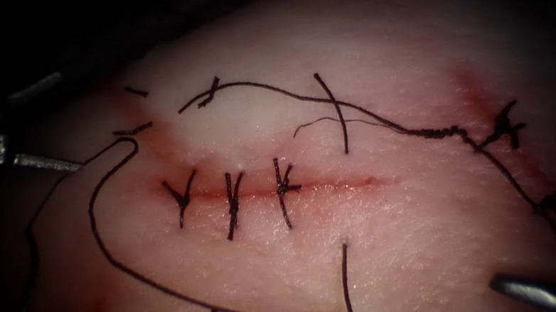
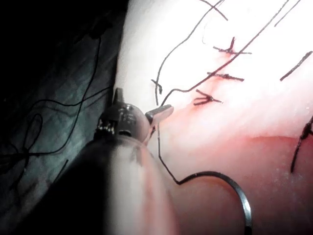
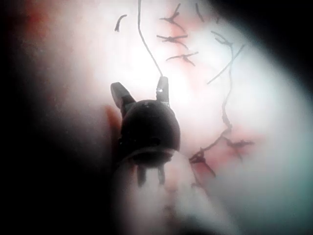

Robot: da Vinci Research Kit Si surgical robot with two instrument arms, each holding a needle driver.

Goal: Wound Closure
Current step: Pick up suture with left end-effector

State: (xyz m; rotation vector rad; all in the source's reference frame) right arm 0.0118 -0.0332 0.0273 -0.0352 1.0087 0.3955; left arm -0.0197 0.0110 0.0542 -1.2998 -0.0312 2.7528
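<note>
Pink tissue [image 1: 391, 249] carries a horizontal cut [image 1: 339, 184] with three tied stitches [image 1: 232, 201] across its left half; the right stretch of the cut is not stitched. Red fluid [image 1: 145, 123] stains the tissue up-left of the cut.

Left tool [image 1: 42, 162] sits at the tissue's left edge, well left of the cut — jaws look spread wide in the endoscope view and the left wrist view [image 2: 159, 114], thread [image 1: 97, 223] passing right beside the tip; can't tell if it touches the thread.

Right tool [image 1: 525, 288] is low on the right, below the cut — in the right wrist view [image 3: 142, 93] its jaws are spread wide, holding nothing; a thread end lies just by one jaw tip, contact unclear.

Needle [image 2: 239, 193] shows in the left wrist view, lying free on the reddish side of the tissue near the left tool's shaft, thread attached, not gripped by either tool. Whether its tip is in the tissue I can't tell.

Loose thread loops below the cut; another strand runs above it to knots [image 1: 503, 126] at the right.
</note>
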